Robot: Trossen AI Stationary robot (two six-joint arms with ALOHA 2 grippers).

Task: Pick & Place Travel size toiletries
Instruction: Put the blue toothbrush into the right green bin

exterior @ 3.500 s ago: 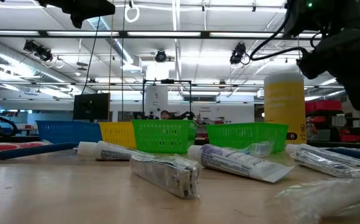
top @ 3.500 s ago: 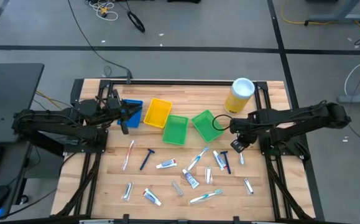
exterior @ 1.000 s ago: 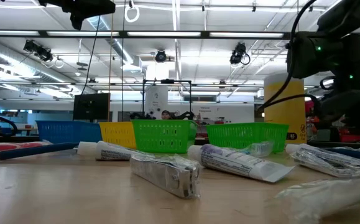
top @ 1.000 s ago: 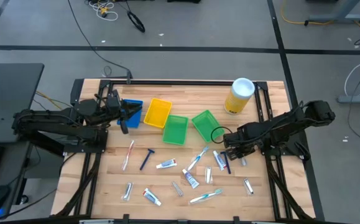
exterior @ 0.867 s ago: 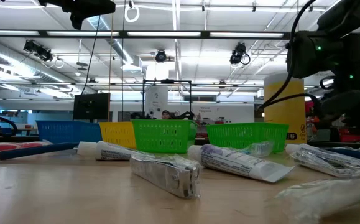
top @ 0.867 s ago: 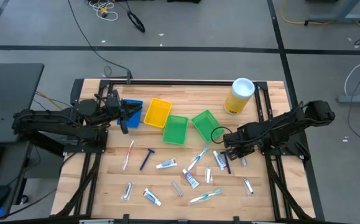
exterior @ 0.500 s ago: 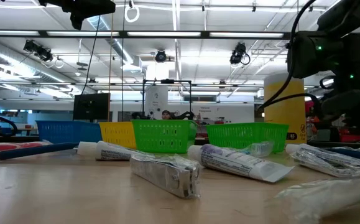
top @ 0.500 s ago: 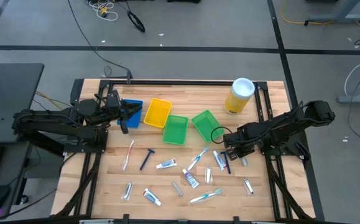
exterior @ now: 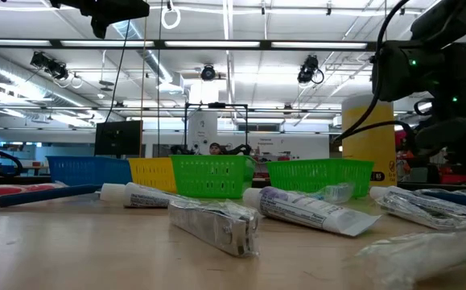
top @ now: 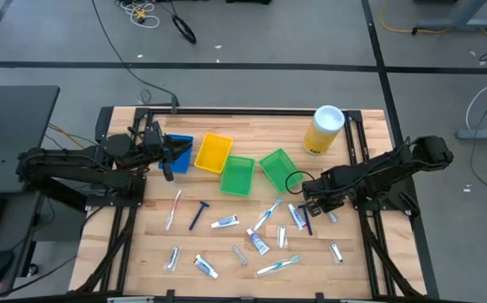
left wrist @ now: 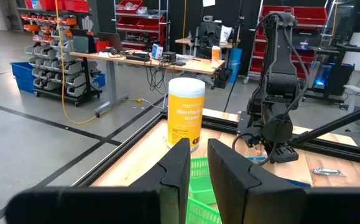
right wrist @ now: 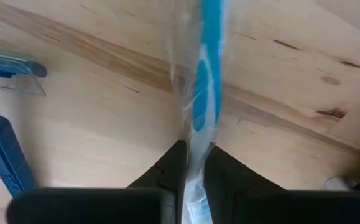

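Right gripper [top: 313,199] low, fingers pinched; left gripper [top: 168,156] nearly closed.

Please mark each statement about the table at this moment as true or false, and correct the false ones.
1. The right gripper is closed on a wrapped blue toothbrush. True.
2. The left gripper is down among the toiletries at the front of the table. False: it hangs over the blue bin at the back left.
3. The yellow canister lies on its side. False: it stands upright at the back right of the table.
4. A dark blue razor lies on the wood close to the right gripper. True.
5. The yellow bin stands between the blue bin and a green bin. True.
6. There are three green bins. False: there are two.
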